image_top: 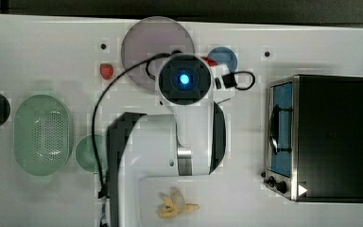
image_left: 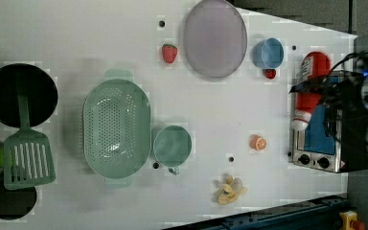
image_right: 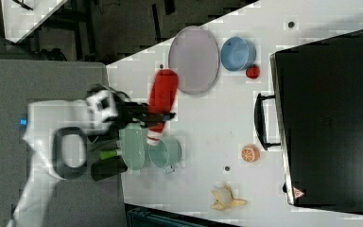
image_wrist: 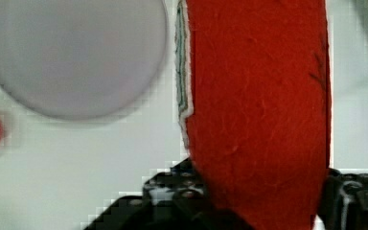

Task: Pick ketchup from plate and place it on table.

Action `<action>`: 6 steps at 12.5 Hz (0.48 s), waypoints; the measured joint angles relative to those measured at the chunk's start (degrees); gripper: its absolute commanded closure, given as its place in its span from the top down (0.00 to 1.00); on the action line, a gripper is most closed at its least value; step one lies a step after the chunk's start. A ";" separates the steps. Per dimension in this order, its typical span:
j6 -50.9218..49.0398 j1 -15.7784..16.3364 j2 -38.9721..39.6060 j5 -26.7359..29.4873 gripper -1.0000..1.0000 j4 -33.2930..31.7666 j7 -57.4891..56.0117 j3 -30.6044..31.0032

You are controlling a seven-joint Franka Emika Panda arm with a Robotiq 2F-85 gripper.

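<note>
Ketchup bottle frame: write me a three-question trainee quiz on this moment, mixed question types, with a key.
1. True or false: the ketchup lies on the plate.
2. Multiple choice: which thing lies closest to the blue bowl in the left view? A) the banana peel B) the small red round fruit C) the green colander
3. Fill in: in the left view, the strawberry lies on the table just to the plate's ____.

Key
1. False. The gripper holds it in the air, and the plate is bare.
2. B.
3. Left.
</note>
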 measured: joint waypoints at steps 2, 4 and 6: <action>5.62 -0.31 0.94 1.34 0.60 -6.27 0.54 -0.63; 11.92 -1.12 2.81 2.37 0.60 -11.41 1.01 -1.06; 18.91 -1.57 6.08 2.68 0.60 -14.88 1.08 -1.79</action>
